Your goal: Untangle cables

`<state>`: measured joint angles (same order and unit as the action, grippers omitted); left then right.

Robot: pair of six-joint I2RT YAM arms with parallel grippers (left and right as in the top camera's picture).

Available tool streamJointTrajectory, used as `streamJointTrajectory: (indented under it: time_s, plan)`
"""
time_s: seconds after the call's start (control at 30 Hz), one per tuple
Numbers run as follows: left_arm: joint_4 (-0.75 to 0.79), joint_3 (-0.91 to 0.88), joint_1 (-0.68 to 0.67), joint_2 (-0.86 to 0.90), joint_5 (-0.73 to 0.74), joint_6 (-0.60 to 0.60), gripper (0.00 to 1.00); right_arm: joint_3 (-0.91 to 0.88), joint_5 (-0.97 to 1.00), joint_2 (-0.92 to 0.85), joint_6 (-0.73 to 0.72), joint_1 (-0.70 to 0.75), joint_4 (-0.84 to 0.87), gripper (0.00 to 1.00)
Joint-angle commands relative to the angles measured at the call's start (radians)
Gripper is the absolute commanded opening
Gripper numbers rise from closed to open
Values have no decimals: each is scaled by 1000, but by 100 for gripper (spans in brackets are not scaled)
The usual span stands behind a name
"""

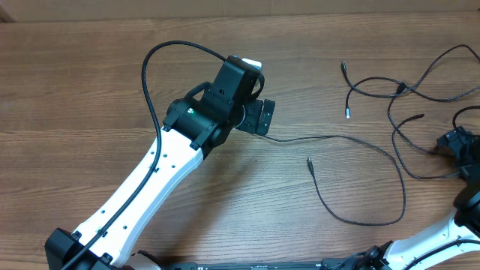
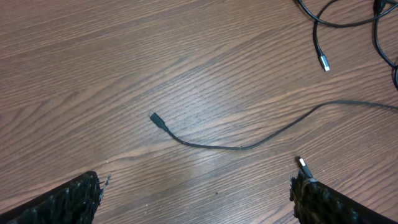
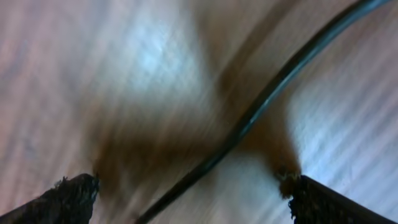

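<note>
Several thin black cables lie on the wooden table. One long cable [image 1: 375,150] runs right from my left gripper [image 1: 259,120], loops round and ends in a plug [image 1: 309,160]. The other cables [image 1: 409,94] lie loosely looped at the right, with small plug ends. In the left wrist view the gripper [image 2: 196,186] is open above bare wood. A cable [image 2: 242,147] with a black plug [image 2: 154,116] lies just ahead of it, and a silvery plug [image 2: 324,63] lies farther off. My right gripper [image 1: 456,142] is open, low over a cable [image 3: 249,118] that crosses between its fingers; that view is blurred.
The left arm [image 1: 150,180] reaches diagonally from the bottom left, with its own thicker black cable [image 1: 154,75] arching over it. The right arm [image 1: 442,240] comes in at the bottom right corner. The table's far edge [image 1: 240,7] runs along the top.
</note>
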<state>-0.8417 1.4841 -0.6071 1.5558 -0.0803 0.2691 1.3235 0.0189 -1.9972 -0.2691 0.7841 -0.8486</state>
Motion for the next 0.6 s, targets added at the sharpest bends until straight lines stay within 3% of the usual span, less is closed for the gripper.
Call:
streamJointTrajectory:
  time_s: [0.0, 0.2, 0.3, 0.43, 0.47, 0.53, 0.57]
  plan:
    - [1, 9, 5, -6, -13, -7, 100, 0, 18, -10, -142, 4, -26, 100]
    - [1, 9, 5, -6, -12, -7, 100, 0, -72, -10, -206, 3, -67, 100]
    - [1, 9, 5, -6, -13, -7, 100, 0, -305, -10, -206, 3, -76, 100]
    - [1, 9, 5, -6, -13, -7, 100, 0, -457, -10, -177, 3, -97, 100]
    - [1, 9, 5, -6, -12, -7, 100, 0, -472, -10, -181, 4, -98, 99]
    - [1, 9, 5, -6, -12, -7, 100, 0, -477, -10, -318, 7, -155, 83]
    - [1, 9, 5, -6, -12, -7, 100, 0, -477, -10, -401, 10, -188, 82]
